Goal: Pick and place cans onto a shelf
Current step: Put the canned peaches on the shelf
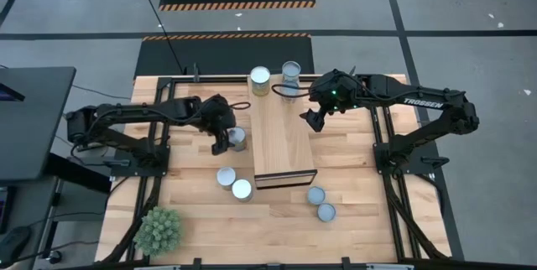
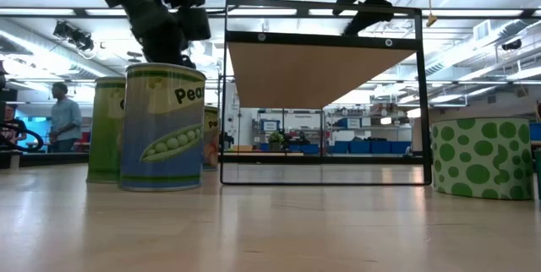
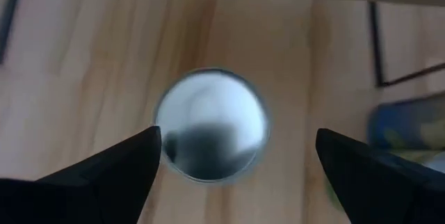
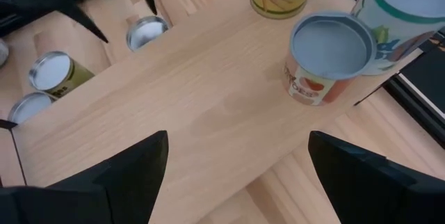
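The light-wood shelf [image 1: 284, 140] runs down the table's middle. Three cans stand at its far end: one [image 1: 260, 80] on the left, and two [image 1: 290, 73] [image 1: 289, 90] close together on the right. My left gripper [image 1: 225, 138] is open above a can [image 1: 238, 139] that stands on the table by the shelf's left side. In the left wrist view its fingers stand on either side of that can's round top [image 3: 211, 124]. My right gripper [image 1: 314, 119] is open and empty over the shelf's right edge [image 4: 208, 113], near the far-end cans [image 4: 330, 53].
Two cans [image 1: 226, 176] [image 1: 242, 189] stand on the table left of the shelf's near end, and two more [image 1: 315, 194] [image 1: 325, 211] to its right. A green plant [image 1: 159, 230] sits at the near left corner. A black frame [image 1: 382, 148] edges the table.
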Robot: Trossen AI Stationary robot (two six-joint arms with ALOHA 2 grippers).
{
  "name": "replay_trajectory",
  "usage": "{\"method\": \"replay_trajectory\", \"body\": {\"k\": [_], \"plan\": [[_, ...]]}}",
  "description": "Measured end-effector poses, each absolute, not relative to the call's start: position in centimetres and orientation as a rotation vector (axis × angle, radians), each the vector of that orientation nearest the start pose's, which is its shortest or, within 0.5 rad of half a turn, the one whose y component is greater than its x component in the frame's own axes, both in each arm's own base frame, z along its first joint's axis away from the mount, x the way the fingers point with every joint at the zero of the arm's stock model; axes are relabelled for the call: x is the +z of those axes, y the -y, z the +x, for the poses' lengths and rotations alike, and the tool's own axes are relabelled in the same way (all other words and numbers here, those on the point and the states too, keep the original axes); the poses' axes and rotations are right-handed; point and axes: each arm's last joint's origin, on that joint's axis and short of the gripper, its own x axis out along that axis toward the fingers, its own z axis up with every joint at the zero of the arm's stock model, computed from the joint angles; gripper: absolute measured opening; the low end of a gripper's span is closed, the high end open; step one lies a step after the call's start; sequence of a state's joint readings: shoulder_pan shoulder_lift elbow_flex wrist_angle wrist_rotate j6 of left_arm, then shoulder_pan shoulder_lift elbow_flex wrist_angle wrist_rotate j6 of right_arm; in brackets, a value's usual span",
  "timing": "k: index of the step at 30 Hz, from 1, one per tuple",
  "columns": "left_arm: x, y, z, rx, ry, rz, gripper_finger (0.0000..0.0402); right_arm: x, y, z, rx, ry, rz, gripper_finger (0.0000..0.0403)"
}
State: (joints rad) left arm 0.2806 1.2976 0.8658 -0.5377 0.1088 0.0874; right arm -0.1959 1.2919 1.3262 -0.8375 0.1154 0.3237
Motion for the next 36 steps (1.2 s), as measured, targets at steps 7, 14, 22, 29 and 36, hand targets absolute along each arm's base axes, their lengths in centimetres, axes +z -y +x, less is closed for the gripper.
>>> {"method": "replay_trajectory", "body": {"k": [7, 14, 22, 29, 36], "plan": [[21.8, -6.8, 25.1, 0.136, -0.986, -0.114, 0.0387, 35.6, 5.3, 25.1, -0.427, -0.751, 0.346, 0.0354], [21.1, -6.5, 25.8, 0.175, -1.008, -0.063, 0.0387, 35.6, 5.3, 25.1, -0.426, -0.752, 0.351, 0.0354], [19.8, -6.1, 26.5, 0.152, -1.055, -0.067, 0.0387, 35.6, 5.3, 25.1, -0.425, -0.751, 0.351, 0.0354], [18.7, -6.1, 26.9, 0.146, -1.096, -0.071, 0.0381, 35.6, 5.3, 25.1, -0.424, -0.752, 0.348, 0.0354], [18.7, -6.1, 27.0, 0.151, -1.090, -0.076, 0.0324, 35.6, 5.3, 25.1, -0.424, -0.752, 0.348, 0.0354]]}}
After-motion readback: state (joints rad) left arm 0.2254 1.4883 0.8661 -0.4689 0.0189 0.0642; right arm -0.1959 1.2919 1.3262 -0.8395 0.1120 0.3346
